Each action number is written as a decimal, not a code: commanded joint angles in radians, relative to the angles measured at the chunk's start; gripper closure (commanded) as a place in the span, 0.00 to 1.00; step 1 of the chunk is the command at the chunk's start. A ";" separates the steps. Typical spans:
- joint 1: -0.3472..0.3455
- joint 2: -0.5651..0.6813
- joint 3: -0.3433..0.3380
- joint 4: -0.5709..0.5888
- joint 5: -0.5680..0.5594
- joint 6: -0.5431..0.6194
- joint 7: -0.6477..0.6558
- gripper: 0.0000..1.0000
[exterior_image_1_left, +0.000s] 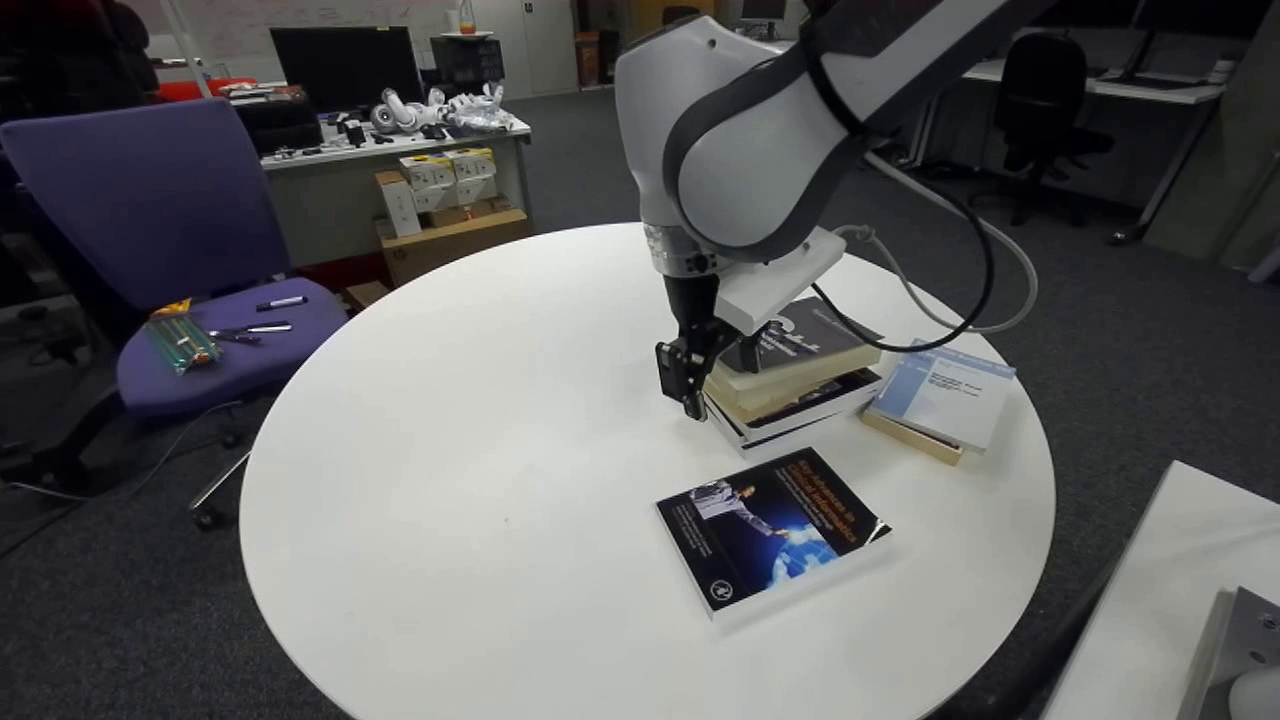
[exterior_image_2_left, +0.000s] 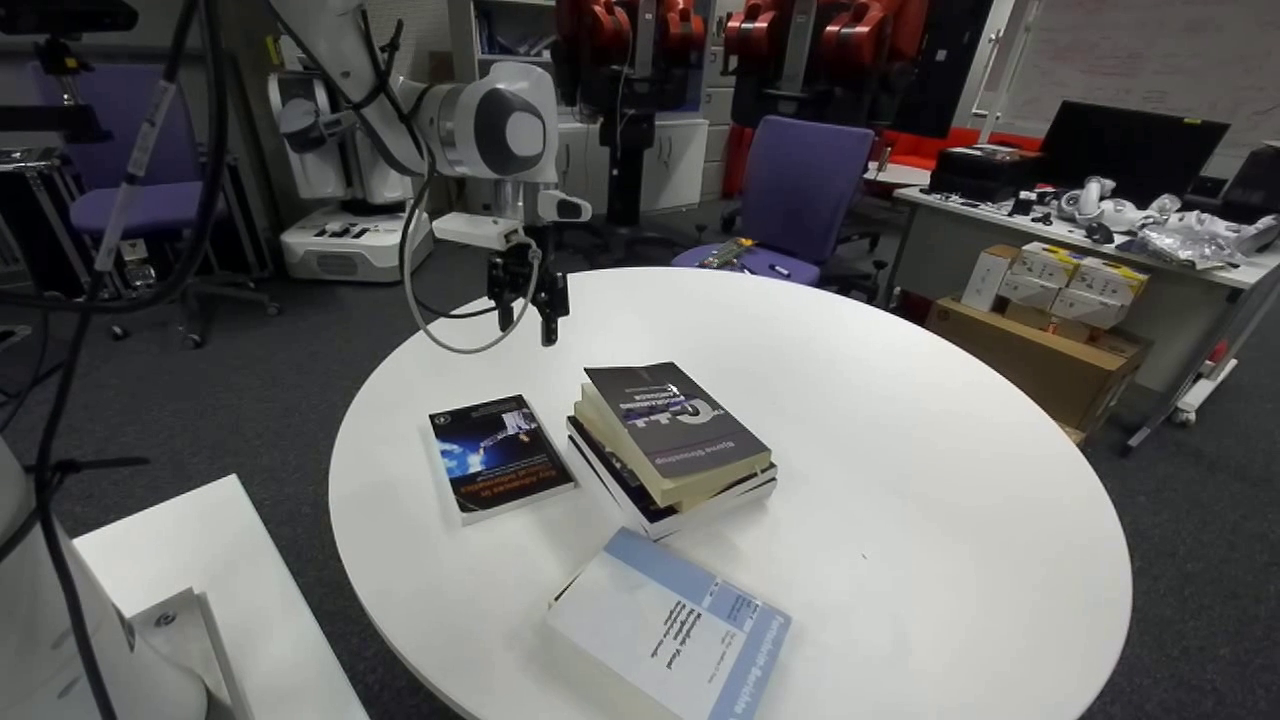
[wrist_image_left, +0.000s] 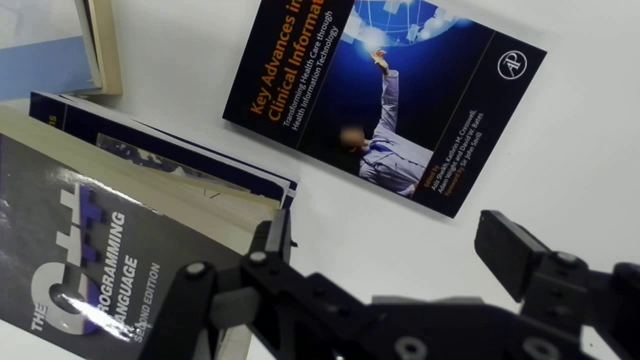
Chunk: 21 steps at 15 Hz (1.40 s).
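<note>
The claw (exterior_image_2_left: 529, 332) gapes wide, nothing yet gripped. In an exterior view, the black book (exterior_image_2_left: 500, 455) lies apart, left of a stack (exterior_image_2_left: 680, 425).

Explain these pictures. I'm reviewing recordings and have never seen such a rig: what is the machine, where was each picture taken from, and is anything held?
The machine is a jointed robot arm ending in a black gripper. Both exterior views come from cameras standing apart from it. The wrist view comes from a camera on the arm itself, looking down past the gripper. On the round white table lie a stack of books with a grey C++ book on top, a dark book about clinical informatics, and a smaller pile topped by a blue-and-white book. The gripper is open above the table, near the stack, holding nothing.
</note>
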 joint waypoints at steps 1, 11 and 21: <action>0.002 -0.030 0.006 -0.070 -0.056 0.033 -0.096 0.00; 0.011 -0.062 0.041 -0.346 -0.236 0.334 -0.321 0.00; 0.006 -0.014 0.072 -0.371 -0.213 0.350 -0.467 0.00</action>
